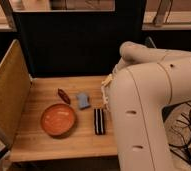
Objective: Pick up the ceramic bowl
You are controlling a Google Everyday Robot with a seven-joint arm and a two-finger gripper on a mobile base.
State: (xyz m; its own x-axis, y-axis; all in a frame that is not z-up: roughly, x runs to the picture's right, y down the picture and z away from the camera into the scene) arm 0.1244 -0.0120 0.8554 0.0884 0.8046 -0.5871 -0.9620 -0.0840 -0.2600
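Bowl [58,119] sits near-left on the counter [39,146]. Hand [107,91] is at its right, mostly hidden by the arm [149,105]; its state cannot be told.

My one camera looks down on the wooden table [69,145] from its near side, fairly close and high, facing the dark panel [74,45] at the far edge. My arm [144,110] fills the near right of the view. My gripper is mostly hidden from it.

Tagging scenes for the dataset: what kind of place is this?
Likely a lab test bench: wooden tabletop with side board, bowl staged on it, floor cables; hand tucked by the arm.
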